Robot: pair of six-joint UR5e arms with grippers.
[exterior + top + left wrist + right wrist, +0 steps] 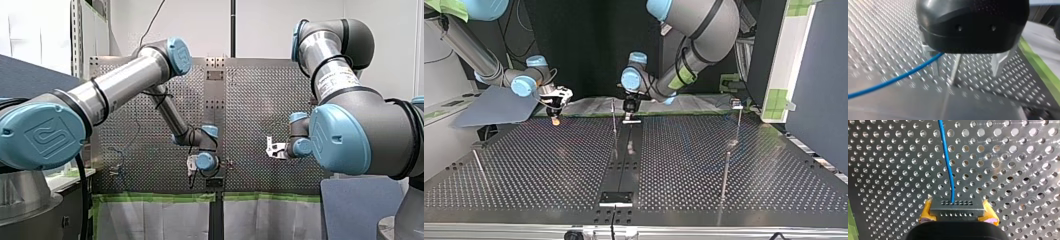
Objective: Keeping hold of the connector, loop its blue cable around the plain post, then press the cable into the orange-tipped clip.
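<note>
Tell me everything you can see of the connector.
The connector is a grey rectangular block, metal by its look, with two rows of little holes on its face. My right pincer is shut on it, a yellow pad against each end. The blue cable leaves the far row of holes and runs ahead over the perforated table.

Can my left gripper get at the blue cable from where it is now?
Probably yes: the blue cable runs right beside one finger of the open left gripper, with nothing between them.
</note>
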